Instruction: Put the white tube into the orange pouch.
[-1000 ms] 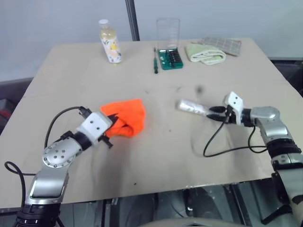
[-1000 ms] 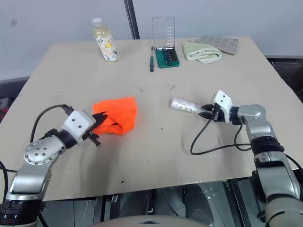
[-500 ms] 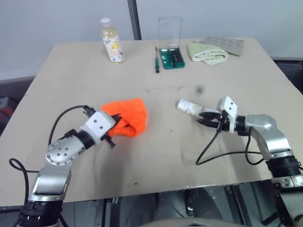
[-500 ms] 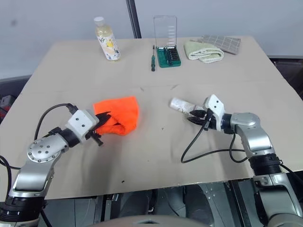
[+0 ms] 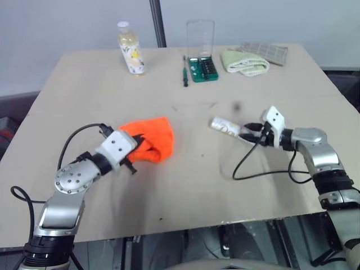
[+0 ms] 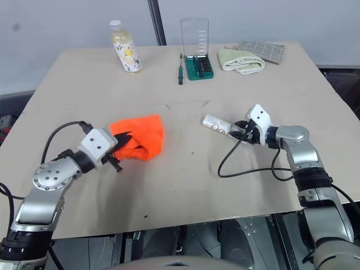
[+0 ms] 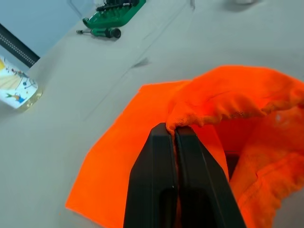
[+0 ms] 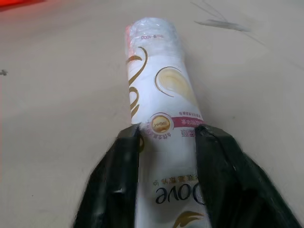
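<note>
Presently, on one tan board table [image 5: 84, 90]: left gripper [image 7: 175, 135], two black fingers pressed together on a gathered edge of the orange pouch [image 5: 152, 138]; pouch one, soft bright fabric, rumpled, lying on the robot's left half of the table, mouth lifted where pinched; right gripper [image 8: 166, 133], fingers parted, one on each side of the white tube [image 5: 225, 126], flanking its lower part; whether they press the tube, cannot tell; tube one, smooth glossy cylinder with gold swirl print, lying on its side on the table to the right of the pouch and well apart from it. Along the far edge: bottle [image 5: 130, 49], one, upright, clear with pale liquid and patterned label; screwdriver [image 5: 184, 72], one, slim, dark; bit set [image 5: 203, 68], one, green tray with clear lid raised; pale green cloth [image 5: 243, 62], one, folded, soft; checked cloth [image 5: 268, 52], one, flat, behind it.
</note>
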{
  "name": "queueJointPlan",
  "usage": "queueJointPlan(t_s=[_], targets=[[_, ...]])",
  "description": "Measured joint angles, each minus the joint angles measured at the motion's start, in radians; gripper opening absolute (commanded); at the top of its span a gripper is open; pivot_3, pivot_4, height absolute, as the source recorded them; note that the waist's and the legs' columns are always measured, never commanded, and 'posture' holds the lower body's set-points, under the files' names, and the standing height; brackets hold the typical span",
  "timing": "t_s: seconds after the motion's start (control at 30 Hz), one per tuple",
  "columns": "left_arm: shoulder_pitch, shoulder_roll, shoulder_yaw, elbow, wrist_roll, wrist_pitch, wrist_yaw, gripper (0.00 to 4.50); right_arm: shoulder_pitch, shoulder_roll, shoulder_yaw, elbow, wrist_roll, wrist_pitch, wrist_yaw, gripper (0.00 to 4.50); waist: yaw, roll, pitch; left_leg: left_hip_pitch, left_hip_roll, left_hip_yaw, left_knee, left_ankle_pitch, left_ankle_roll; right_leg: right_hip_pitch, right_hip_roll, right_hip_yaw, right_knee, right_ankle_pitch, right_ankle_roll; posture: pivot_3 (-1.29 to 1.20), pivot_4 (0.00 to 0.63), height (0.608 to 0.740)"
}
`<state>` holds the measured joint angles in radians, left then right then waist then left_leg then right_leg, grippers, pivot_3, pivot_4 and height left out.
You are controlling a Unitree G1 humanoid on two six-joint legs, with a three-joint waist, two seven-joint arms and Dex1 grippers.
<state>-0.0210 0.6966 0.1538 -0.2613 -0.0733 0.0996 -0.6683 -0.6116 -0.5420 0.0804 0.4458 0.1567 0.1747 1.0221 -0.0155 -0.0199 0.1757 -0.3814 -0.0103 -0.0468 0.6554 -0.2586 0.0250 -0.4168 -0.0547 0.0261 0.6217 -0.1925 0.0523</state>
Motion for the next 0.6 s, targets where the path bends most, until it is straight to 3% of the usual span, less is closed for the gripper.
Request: queueJointPlan(t_s=[0.1, 0.37, 0.6], targets=[[0.001, 0.001, 0.0, 0.005, 0.0, 0.0, -0.005, 0.0, 0.0, 0.006, 0.0, 0.014, 0.0, -0.005, -0.001, 4.43, 0.001, 0.0, 0.0, 0.0, 0.0, 0.0, 0.0, 0.0, 0.0, 0.0, 0.0, -0.001, 0.0, 0.0, 0.0, 0.0, 0.15, 0.74], [-0.011, 0.001, -0.005, 0.025, 0.004, -0.005, -0.01, 0.0, -0.017, 0.035, -0.012, 0.067, 0.036, 0.084, 0.017, 4.43, 0.001, 0.0, 0.0, 0.0, 0.0, 0.0, 0.0, 0.0, 0.0, 0.0, 0.0, 0.0, 0.0, 0.0, 0.0, 0.0, 0.15, 0.74], [-0.027, 0.001, -0.009, 0.049, 0.005, -0.016, -0.016, 0.0, -0.072, 0.049, -0.013, 0.189, 0.023, 0.042, 0.025, 4.43, -0.001, 0.0, 0.0, 0.001, -0.001, 0.0, 0.0, 0.0, 0.0, 0.001, 0.0, 0.0, 0.0, 0.0, 0.0, 0.0, 0.15, 0.74]])
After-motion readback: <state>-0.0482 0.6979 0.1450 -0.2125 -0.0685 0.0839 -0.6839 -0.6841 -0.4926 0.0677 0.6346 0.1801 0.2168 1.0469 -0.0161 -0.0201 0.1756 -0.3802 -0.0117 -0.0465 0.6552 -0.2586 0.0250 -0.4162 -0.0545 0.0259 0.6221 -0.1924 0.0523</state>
